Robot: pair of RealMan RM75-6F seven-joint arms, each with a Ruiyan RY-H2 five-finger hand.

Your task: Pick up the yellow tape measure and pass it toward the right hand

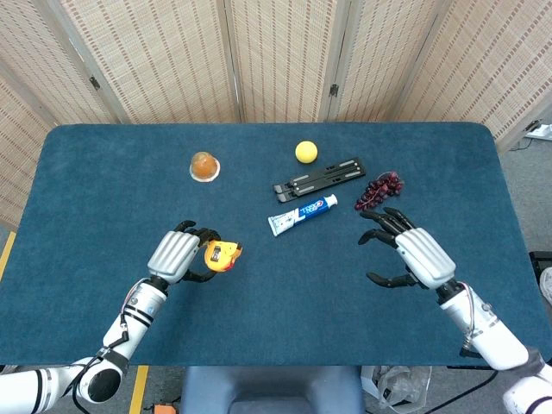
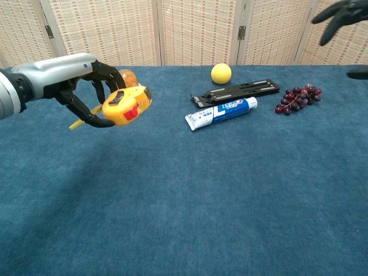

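My left hand (image 1: 177, 254) (image 2: 69, 77) grips the yellow tape measure (image 1: 221, 256) (image 2: 127, 106) and holds it up off the blue table (image 1: 285, 293), over its front left part. A short yellow strip of tape sticks out behind the case in the chest view. My right hand (image 1: 412, 252) hovers above the table's front right with its fingers spread toward the left and nothing in it. In the chest view only its dark fingertips (image 2: 339, 12) show at the top right corner. A wide gap of table separates the two hands.
At the back lie a toothpaste tube (image 1: 302, 214) (image 2: 221, 112), a black folding stand (image 1: 319, 178) (image 2: 236, 92), a yellow ball (image 1: 305, 152) (image 2: 221, 73) and a bunch of dark grapes (image 1: 379, 191) (image 2: 298, 98). An orange jelly cup (image 1: 203, 166) stands at the back left.
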